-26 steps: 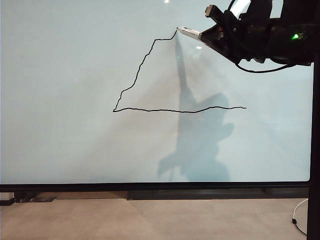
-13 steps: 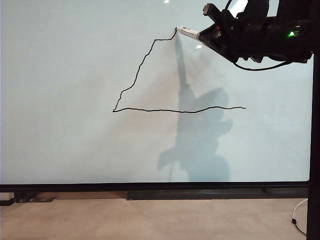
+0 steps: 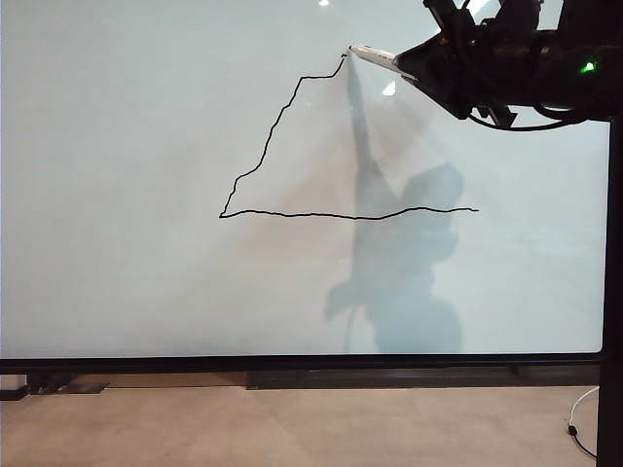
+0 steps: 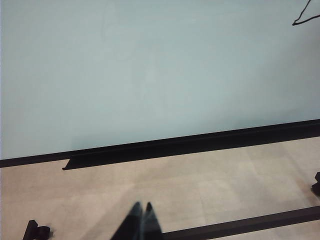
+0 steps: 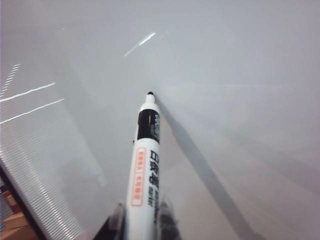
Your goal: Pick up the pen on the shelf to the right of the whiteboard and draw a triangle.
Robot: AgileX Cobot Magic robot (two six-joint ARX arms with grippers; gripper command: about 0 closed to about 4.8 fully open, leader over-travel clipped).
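Exterior view: the whiteboard (image 3: 146,117) was seen filling most of the frame, edged by a thin black frame, with pale floor below it.
Triangle: the triangle (image 3: 292,185) was recorded as unfinished; a wobbly black base line and a left side climbing to an apex were drawn, and no right side was seen.
Pen: the pen (image 3: 375,58) was held near the upper right of the board, lying almost level, its dark tip set at the top end of the left side.
Right gripper: the right gripper (image 3: 428,68) was seen at the upper right of the exterior view, its jaws narrowed around the rear of the pen barrel.
Right wrist view: the pen (image 5: 145,170) was seen projecting from between the finger pads (image 5: 167,220), white with a black band and printed marks; its tip appeared to meet the glossy board (image 5: 240,75), though contact could not be confirmed.
Left gripper: the left gripper (image 4: 140,212) was noted low over the floor in front of the board's lower edge, its fingertips drawn together with nothing between them.
Shadow: a grey shadow (image 3: 399,272) of arm and pen was cast on the board below the apex.
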